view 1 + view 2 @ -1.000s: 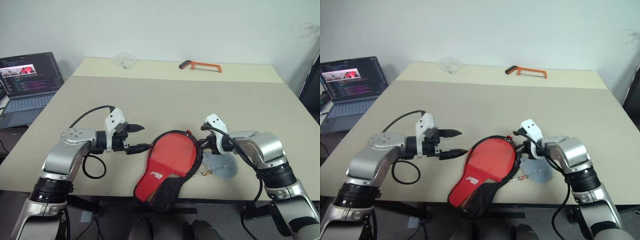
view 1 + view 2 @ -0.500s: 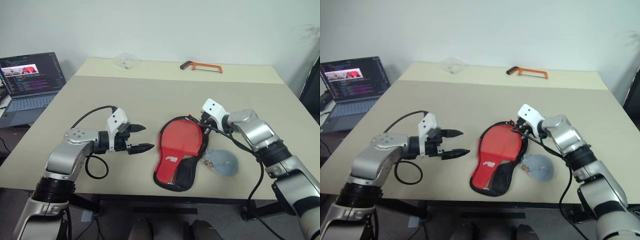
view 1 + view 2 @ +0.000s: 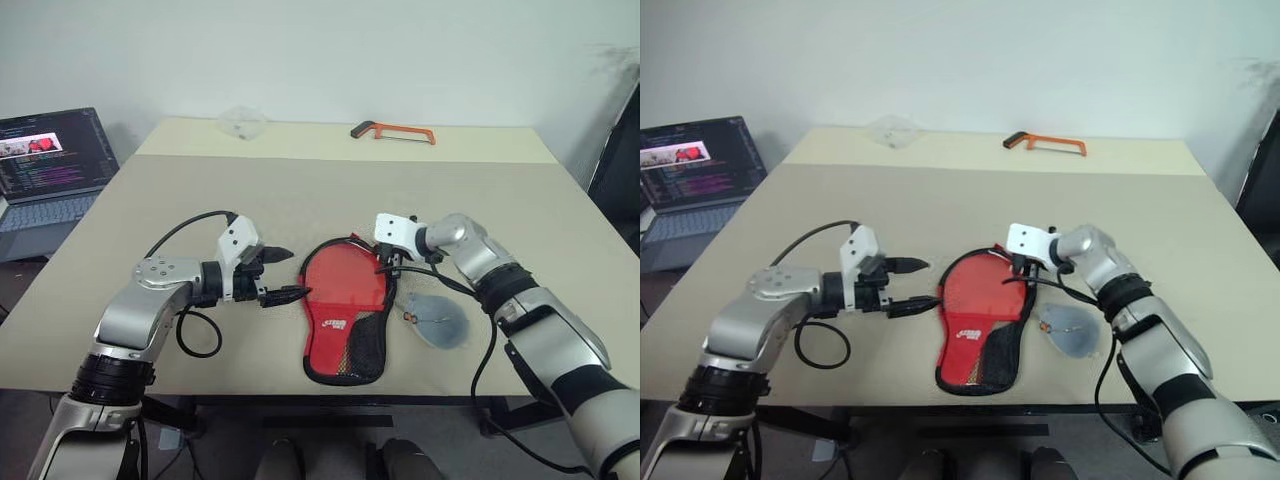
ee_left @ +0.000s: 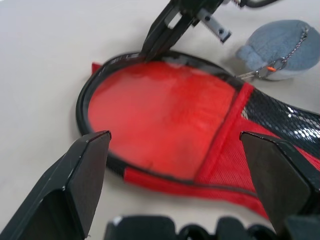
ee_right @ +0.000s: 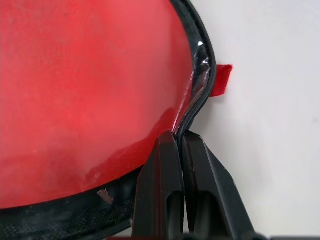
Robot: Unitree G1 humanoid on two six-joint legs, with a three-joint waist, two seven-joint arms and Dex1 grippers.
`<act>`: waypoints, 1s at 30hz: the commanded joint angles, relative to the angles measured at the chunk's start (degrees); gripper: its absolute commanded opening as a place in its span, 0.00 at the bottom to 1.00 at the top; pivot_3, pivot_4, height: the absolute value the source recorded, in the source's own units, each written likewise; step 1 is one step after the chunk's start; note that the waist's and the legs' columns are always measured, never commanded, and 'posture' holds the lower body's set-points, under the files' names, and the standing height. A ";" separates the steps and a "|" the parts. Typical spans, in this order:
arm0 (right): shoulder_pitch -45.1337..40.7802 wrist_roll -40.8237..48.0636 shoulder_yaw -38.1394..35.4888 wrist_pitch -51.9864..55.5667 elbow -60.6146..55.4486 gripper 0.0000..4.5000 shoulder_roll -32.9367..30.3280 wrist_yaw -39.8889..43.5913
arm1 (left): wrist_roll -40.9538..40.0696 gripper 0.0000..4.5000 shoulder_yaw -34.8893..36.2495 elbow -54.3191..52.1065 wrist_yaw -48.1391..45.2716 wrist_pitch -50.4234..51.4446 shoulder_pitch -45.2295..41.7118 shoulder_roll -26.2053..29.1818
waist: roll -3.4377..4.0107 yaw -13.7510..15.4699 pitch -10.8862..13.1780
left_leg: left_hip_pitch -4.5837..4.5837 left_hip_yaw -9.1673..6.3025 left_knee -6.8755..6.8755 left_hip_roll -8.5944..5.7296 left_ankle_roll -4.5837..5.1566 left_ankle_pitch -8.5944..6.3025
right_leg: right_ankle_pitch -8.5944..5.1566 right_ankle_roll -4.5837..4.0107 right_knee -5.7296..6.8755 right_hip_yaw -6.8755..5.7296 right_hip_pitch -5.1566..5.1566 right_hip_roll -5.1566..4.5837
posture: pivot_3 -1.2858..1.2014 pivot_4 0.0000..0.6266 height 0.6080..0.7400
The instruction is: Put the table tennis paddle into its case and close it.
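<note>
Case: your soft paddle-shaped pouch, red with a white logo and a black mesh panel, black edging all round [image 3: 345, 315], lies flat near the front edge of the pale beige surface [image 3: 330, 190], narrow mesh end toward you, round end away. That puts the zip edge within reach of both arms.

Paddle: you cannot make out a wooden handle or a bare rubber face anywhere; my reading is that the table tennis paddle already sits inside the pouch, but the pictures do not settle it.

Grey lump: the small fuzzy grey keyring charm on a thin chain [image 3: 440, 320] rests just beside the case on your right, apparently tethered to it, and stays clear of the zip line.

Left gripper [image 3: 278, 274]: its jaws stand wide apart, just left of the case's round end, not touching it. It looks placed to pin or steady the pouch while the other arm works.

Right gripper [image 5: 181, 150]: its jaws are pinched closed on the black edging at the far round rim, beside a little red fabric tab [image 5: 220, 80]. Judging by that spot, you are holding the zip or rim to draw it closed.

Far side: an orange-framed hacksaw [image 3: 392, 131] and a crumpled clear plastic piece [image 3: 240, 122] lie well apart, at the surface's back edge; an open laptop [image 3: 45, 160] sits off to your left.
</note>
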 commanded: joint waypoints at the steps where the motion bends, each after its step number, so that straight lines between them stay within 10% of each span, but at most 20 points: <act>1: -1.20 -0.66 -0.69 -4.62 0.18 0.01 2.06 1.79 | -0.64 1.00 0.23 -2.51 0.29 0.20 0.08 -0.13 | 0.00 -0.10 0.00 | 0.01 0.00 0.00 0.00 0.00 0.00 | 0.00 0.00 0.01 0.00 0.00 0.00 | 0.52 0.24 1.00; 17: -1.13 -3.07 -3.83 1.19 -0.66 0.01 2.18 -0.49 | 0.01 1.00 -3.20 -0.27 -1.32 -1.40 -2.63 -2.84 | 0.02 0.36 0.01 | 0.03 -0.03 0.16 -0.02 -0.01 0.01 | 0.00 -0.01 0.30 -0.01 0.01 0.00 | 0.52 0.24 1.00; 30: 5.16 8.08 -14.41 25.58 -30.00 0.93 -6.84 11.27 | 9.23 1.00 -10.82 21.73 0.70 -10.42 -13.15 -14.87 | 0.04 1.80 0.02 | 0.11 -0.08 0.33 -0.05 0.07 0.07 | -0.01 -0.01 0.47 -0.03 0.10 0.02 | 0.52 0.24 1.00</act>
